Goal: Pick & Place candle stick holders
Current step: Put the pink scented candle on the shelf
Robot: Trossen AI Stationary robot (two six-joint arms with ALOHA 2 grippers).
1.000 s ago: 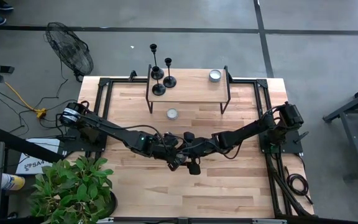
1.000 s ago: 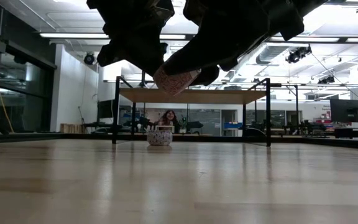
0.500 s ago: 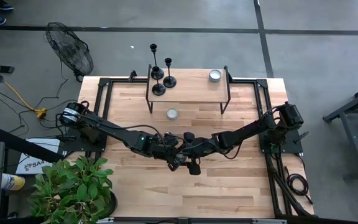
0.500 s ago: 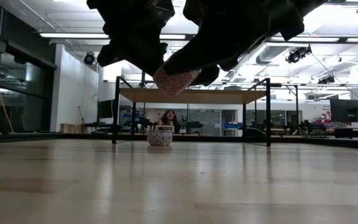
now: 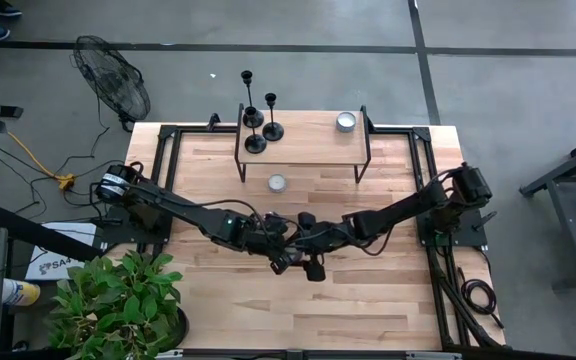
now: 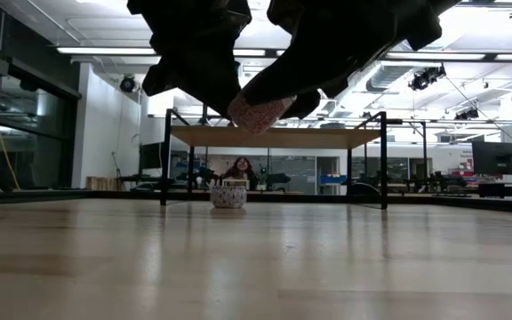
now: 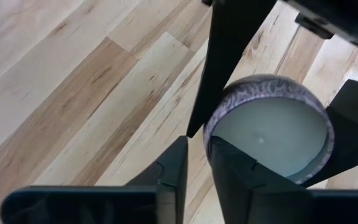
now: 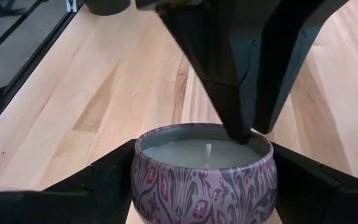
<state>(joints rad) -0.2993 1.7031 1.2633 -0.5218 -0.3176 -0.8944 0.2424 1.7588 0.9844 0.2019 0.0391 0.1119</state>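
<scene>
Three black candle stick holders point(image 5: 256, 128) stand on their round bases at the left end of a raised wooden shelf point(image 5: 313, 152) at the table's far side. No gripper is near them. Both grippers meet over the table's middle, only the right one shut on a purple patterned candle tin point(image 8: 202, 169), which also shows in the low view point(image 6: 260, 111). My left gripper point(image 5: 286, 258) reaches in from the left. My right gripper point(image 5: 308, 264) reaches in from the right. My left gripper is opening at the tin's rim point(image 7: 209, 133), one finger over the wax and one outside the wall. In the right wrist view its fingers point(image 8: 238, 118) come down onto the rim from above. The tin is clear of the table. My right gripper holds the tin by its side wall point(image 8: 140, 177), one finger on each opposite side, coming in about level from the table's right. The tin sits between them open side up, a little tilted, well above the table.
A second tin point(image 5: 277, 183) stands on the table in front of the shelf and shows in the low view point(image 6: 228, 195). A third tin point(image 5: 345, 121) stands on the shelf's right end. A plant point(image 5: 118, 305) is at the near left corner. A person point(image 6: 241, 168) sits beyond the table.
The tin and my right gripper have crept slightly toward the table's right edge. My right gripper's hold stays as it was; my left gripper has begun to open.
</scene>
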